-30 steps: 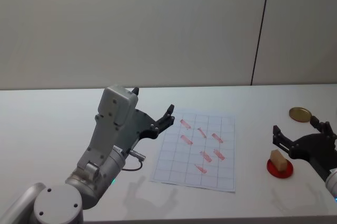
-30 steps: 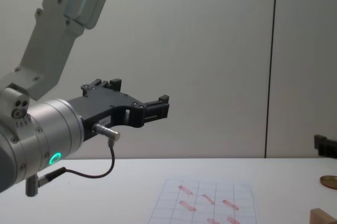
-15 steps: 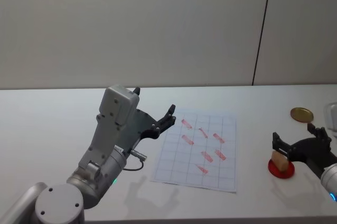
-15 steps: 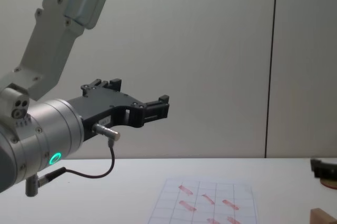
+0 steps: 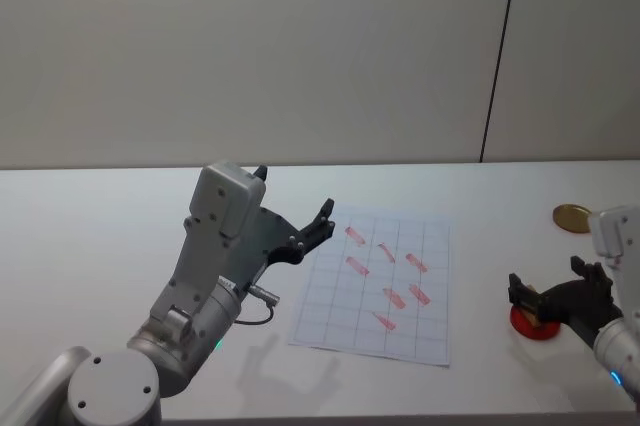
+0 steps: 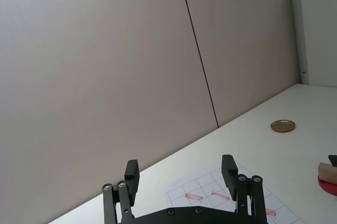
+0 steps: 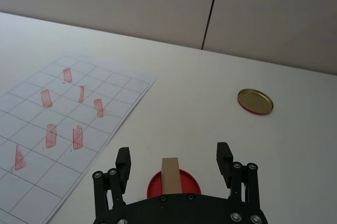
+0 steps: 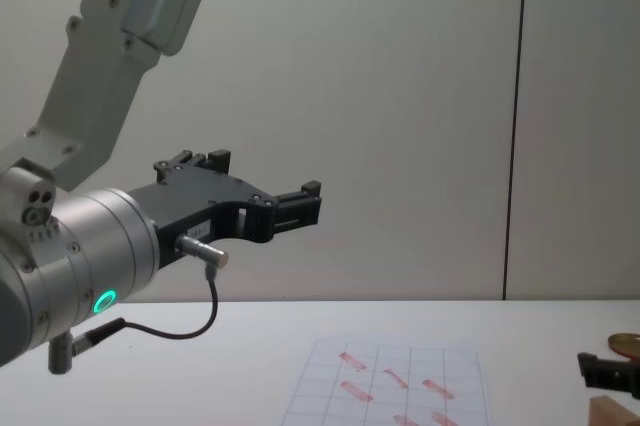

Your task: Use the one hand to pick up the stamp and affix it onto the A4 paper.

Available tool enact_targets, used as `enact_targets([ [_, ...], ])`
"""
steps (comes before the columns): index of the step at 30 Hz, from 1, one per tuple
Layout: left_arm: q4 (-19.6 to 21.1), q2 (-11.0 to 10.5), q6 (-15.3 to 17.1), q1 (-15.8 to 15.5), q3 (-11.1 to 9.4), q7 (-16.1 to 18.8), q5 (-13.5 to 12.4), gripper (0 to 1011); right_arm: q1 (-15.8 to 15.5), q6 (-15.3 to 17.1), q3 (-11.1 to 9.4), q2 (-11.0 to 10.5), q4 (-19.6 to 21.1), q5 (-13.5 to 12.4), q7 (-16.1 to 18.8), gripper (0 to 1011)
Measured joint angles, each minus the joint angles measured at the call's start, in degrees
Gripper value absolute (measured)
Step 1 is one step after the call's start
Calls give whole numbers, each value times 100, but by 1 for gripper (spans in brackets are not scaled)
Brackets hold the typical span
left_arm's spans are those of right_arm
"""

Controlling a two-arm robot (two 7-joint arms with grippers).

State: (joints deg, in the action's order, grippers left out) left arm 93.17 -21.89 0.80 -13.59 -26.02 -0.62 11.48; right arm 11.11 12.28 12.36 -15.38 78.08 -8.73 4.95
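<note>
- The right gripper is held low over the table near its right edge, with its fingers spread wide and nothing gripped.
- The stamp is seen on a red pad — centred in the gap between the fingers and touched by neither.
- Its narrow face is turned toward the wrist, so the broader flanks are judged to face the fingers and a plain closing should suffice.
- The paper lies toward the table's middle, on the gripper's left and well apart from the pad.
- The left gripper is raised over the table's left part, open and empty — the right arm is far nearer.
</note>
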Motion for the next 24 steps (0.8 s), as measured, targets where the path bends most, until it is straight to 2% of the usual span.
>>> enact_targets([
  [19,0,0,0,0,0,0,0,993,445,16,41,180,-880,170,165,998],
  [24,0,0,0,0,0,0,0,993,533,10,52,217,-1062,213,197,902],
])
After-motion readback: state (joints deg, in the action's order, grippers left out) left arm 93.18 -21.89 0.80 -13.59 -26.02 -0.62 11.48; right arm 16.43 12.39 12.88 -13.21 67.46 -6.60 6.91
